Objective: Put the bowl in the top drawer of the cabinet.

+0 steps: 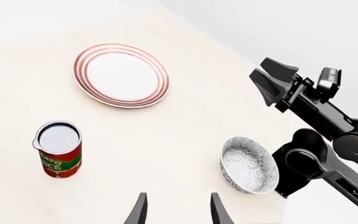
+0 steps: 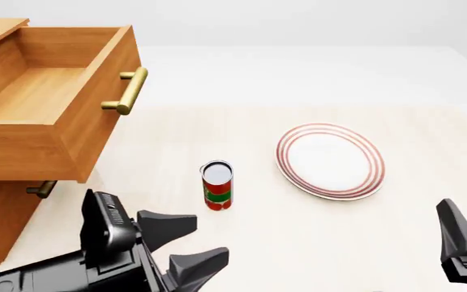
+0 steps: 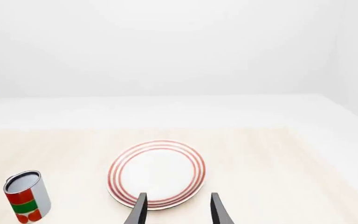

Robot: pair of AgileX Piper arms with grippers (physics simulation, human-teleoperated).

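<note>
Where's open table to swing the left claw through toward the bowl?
Bare table lies between the can and the bowl, and between the can and the plate. It is crowded past the bowl, where the right arm stands close. The open top drawer holds nothing.

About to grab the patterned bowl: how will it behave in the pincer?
The bowl looks like rigid glazed ceramic, so probably slippery and breakable if dropped. Its rounded wall suggests it may rock or skid when nudged; a grip on the thin rim seems safest.
</note>
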